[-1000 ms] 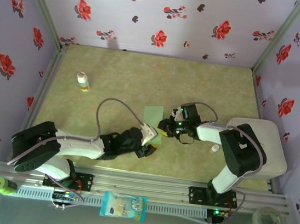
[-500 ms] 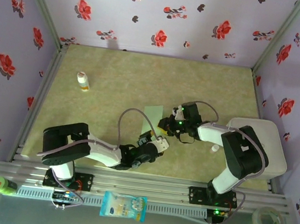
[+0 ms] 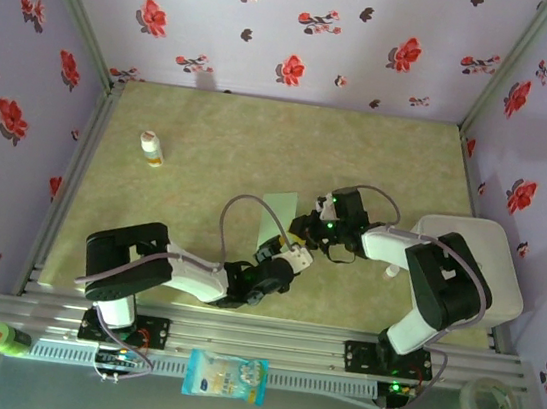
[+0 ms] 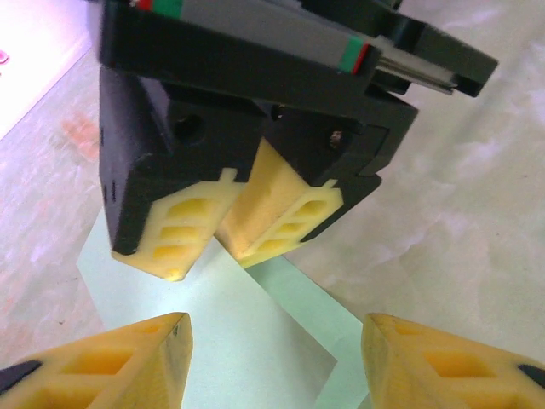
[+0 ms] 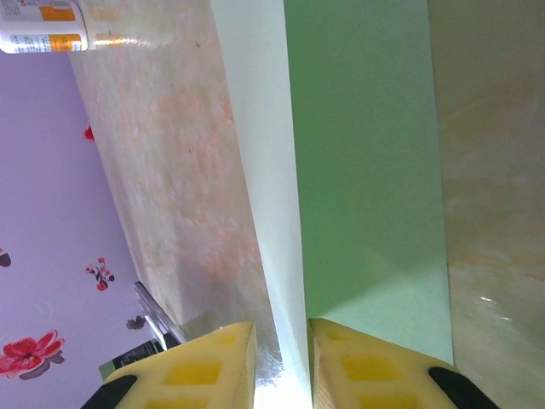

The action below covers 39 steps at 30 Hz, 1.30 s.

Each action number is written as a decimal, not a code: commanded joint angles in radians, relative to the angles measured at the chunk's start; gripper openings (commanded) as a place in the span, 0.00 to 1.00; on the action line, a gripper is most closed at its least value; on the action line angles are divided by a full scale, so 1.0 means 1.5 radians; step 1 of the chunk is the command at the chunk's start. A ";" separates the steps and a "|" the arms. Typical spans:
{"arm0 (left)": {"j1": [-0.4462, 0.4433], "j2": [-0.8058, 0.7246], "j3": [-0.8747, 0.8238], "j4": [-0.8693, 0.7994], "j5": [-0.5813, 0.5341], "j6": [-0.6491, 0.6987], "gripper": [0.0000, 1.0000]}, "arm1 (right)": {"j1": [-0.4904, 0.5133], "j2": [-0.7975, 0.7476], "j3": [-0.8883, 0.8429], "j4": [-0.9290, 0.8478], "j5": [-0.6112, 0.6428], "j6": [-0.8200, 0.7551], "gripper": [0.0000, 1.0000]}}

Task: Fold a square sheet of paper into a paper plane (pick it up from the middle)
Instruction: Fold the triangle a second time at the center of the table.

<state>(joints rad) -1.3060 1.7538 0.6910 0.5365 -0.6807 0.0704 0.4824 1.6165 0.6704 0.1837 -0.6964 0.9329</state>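
Bottle (image 3: 150,148): I see it far left on the table (image 3: 213,126), well apart.
Paper (image 3: 279,211): mid-table, between both grippers.
Left gripper (image 4: 271,336): fingers apart, low over the paper.
Right gripper (image 5: 281,328): slightly open around the paper's raised edge.

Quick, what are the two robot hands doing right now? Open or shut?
Left gripper: open, gripping nothing.
Right gripper: slightly open around the edge of the green sheet of paper.
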 commanded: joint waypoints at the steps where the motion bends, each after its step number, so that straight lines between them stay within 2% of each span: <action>1: 0.006 -0.006 -0.008 -0.012 -0.020 -0.018 0.55 | -0.006 -0.009 -0.012 0.018 0.010 0.017 0.22; 4: 0.007 -0.010 -0.010 -0.015 -0.020 -0.020 0.54 | -0.006 -0.003 -0.013 0.030 0.005 0.022 0.22; 9: 0.017 -0.017 0.003 -0.065 0.017 -0.022 0.40 | -0.006 -0.006 -0.013 0.035 0.009 0.026 0.21; 16: 0.023 -0.030 0.008 -0.074 0.036 -0.027 0.27 | -0.006 -0.006 -0.004 0.026 0.010 0.025 0.20; 19: 0.028 -0.034 0.011 -0.072 0.059 -0.033 0.27 | -0.006 -0.005 0.001 0.014 0.006 0.020 0.21; 23: 0.030 -0.037 0.015 -0.068 0.073 -0.030 0.33 | -0.005 -0.011 0.005 -0.004 0.010 0.009 0.21; 25: 0.034 -0.036 0.018 -0.070 0.078 -0.023 0.33 | -0.006 -0.010 0.008 -0.008 0.010 0.008 0.21; 33: 0.053 -0.043 0.009 -0.073 0.080 0.006 0.17 | -0.006 -0.015 -0.003 0.014 0.028 0.025 0.20; 38: 0.057 -0.061 0.007 -0.092 0.111 0.010 0.00 | -0.006 -0.013 -0.006 0.022 0.034 0.030 0.20; 39: 0.057 -0.059 0.006 -0.094 0.112 0.010 0.00 | -0.006 -0.014 -0.005 0.023 0.035 0.031 0.21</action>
<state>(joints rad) -1.2255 1.6920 0.6987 0.4229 -0.5377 0.0742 0.4820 1.6154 0.6628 0.2001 -0.6628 0.9558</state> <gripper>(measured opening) 0.043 0.204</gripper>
